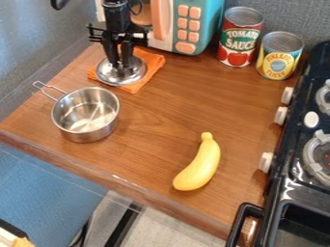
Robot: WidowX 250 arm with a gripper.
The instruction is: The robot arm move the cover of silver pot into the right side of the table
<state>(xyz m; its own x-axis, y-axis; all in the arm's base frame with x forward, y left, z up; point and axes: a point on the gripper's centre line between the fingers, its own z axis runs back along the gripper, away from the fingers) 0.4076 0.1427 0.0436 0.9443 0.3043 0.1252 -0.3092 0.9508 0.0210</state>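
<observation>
Camera view: 2 printed cans at the back right, lettering on both labels: 1 taller red, white and green metal can (240,38), 1 shorter yellow and blue metal can (280,57) just beside it. 1 teal and white toy microwave (209,24) next to them, 7 peach buttons (182,22), 6 small and 1 wider. Task item: 1 round shiny silver metal lid (109,76), over the orange cloth (150,60), upper left of the brown wooden table (155,111). Black 2-finger gripper (120,63) is pointing down at the lid's middle; can't tell how far open it is or if it has hold. 1 silver metal pot with wire handle (86,115) nearer the camera, 1 yellow plastic banana (199,166) right of it. Black toy stove (293,164) at right, 3 white knobs (281,116) along its left side.
</observation>
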